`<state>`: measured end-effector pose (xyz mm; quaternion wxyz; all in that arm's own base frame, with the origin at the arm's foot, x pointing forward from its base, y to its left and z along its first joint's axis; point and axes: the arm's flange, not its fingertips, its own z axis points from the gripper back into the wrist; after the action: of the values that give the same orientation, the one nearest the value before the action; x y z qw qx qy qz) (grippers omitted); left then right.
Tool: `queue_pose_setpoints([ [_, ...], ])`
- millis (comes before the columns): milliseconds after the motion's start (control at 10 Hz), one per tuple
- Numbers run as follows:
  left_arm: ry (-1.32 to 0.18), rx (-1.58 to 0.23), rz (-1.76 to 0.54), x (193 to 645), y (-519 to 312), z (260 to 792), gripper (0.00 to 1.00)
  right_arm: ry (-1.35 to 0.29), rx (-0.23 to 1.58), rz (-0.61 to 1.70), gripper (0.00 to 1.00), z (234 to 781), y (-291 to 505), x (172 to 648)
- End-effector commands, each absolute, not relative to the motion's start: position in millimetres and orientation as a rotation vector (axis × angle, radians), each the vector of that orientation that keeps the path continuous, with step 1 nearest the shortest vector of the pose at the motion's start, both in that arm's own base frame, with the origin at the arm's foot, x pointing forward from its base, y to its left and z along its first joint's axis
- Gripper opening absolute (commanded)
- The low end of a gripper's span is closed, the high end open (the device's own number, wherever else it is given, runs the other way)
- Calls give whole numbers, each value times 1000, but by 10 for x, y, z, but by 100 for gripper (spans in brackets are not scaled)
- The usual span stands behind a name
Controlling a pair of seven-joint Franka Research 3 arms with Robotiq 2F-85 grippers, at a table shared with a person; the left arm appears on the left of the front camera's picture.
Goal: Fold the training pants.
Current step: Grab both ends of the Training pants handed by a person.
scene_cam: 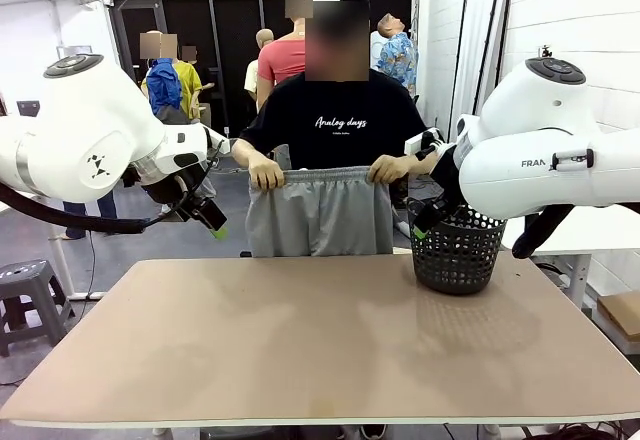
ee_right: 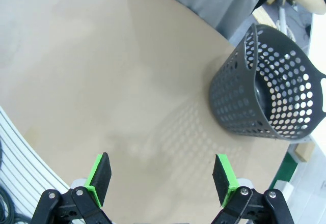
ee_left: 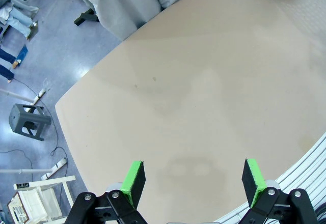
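Light grey soft jersey training pants (scene_cam: 320,210) held up by the waistband in the person's hands (scene_cam: 265,173), at the 12 o'clock edge of the tan table (scene_cam: 300,350).
Jaws wide, holding nothing, above the tabletop: left gripper (ee_left: 192,179) and right gripper (ee_right: 162,175). Black perforated plastic basket (scene_cam: 458,252) at 2 o'clock.

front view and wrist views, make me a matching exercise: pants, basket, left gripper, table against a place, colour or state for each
Things
1. pants
2. basket
3. left gripper
4. table

Place, colour or state
a. standing on the table's right side
b. open, holding nothing
c. held up by the waistband by a person across the table
d. tan

Pairs: 1-c, 2-a, 3-b, 4-d
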<state>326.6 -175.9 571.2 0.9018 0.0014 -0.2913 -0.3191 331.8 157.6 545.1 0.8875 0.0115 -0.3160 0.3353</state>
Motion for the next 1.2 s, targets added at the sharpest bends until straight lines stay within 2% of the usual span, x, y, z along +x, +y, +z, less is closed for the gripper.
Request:
queue_pose_setpoints([
  [0,-612,-1,-666,3284,-1755,5703,100,-661,23,690,100,5456,1579,3319],
  [1100,-612,-1,-666,3284,-1755,5703,100,-661,23,690,100,5456,1579,3319],
])
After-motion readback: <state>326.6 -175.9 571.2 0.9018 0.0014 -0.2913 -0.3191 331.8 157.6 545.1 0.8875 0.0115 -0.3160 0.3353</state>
